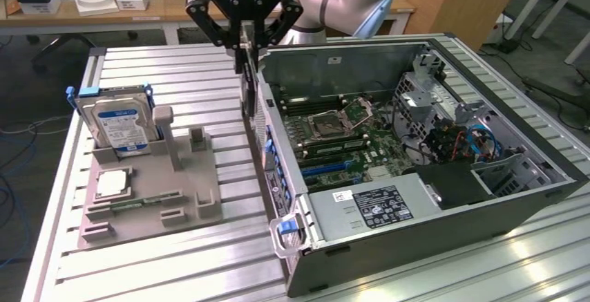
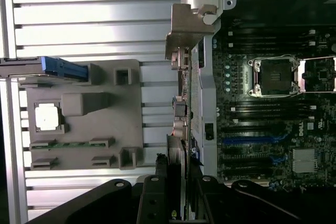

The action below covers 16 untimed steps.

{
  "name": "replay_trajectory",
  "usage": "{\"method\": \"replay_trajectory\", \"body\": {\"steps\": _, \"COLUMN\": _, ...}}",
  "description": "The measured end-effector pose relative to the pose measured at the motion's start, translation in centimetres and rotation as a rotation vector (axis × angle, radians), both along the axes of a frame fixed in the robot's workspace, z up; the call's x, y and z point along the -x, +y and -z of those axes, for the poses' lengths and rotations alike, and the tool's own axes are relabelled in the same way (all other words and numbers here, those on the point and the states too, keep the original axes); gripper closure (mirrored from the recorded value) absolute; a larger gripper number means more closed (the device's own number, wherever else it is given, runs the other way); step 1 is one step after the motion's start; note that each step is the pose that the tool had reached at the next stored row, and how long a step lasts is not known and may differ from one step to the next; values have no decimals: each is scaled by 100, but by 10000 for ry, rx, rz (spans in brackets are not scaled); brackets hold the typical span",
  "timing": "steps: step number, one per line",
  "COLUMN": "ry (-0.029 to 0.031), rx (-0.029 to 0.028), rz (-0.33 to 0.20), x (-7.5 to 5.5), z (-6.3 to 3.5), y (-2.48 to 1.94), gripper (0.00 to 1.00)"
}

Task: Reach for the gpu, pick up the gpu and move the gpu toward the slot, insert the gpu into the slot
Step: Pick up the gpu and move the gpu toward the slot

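My gripper [image 1: 244,48] hangs over the left wall of the open computer case [image 1: 516,198], shut on the gpu [image 1: 247,88]. The card hangs on edge, straight down from the fingers, just outside the case's side wall. In the wrist view the gpu [image 2: 180,111] runs edge-on away from the gripper [image 2: 177,184], its pale metal bracket [image 2: 186,27] at the far end. It lies alongside the case wall, not over the motherboard. The blue slot [image 1: 325,167] on the motherboard [image 2: 247,141] sits bare, off to one side of the card.
A grey fixture tray [image 1: 184,198] on the slatted aluminium table holds a blue-labelled hard drive [image 1: 120,124], a processor chip [image 1: 110,183] and a green memory stick [image 1: 138,202]. Inside the case are the CPU socket [image 2: 275,76], power supply [image 1: 378,205] and cables [image 1: 479,143].
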State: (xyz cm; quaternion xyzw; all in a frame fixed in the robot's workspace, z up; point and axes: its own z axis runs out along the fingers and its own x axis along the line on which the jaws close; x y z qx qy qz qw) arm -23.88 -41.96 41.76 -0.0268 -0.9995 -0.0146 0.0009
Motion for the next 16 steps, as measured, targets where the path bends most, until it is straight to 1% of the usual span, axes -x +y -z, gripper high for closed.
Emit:
{"method": "replay_trajectory", "body": {"steps": 6, "ry": 25, "rx": -1, "rz": 1, "x": -109, "z": 0, "y": 0, "gripper": 74}}
{"method": "replay_trajectory", "body": {"steps": 16, "ry": 49, "rx": 0, "rz": 4, "x": -243, "z": 0, "y": 0, "gripper": 74}}
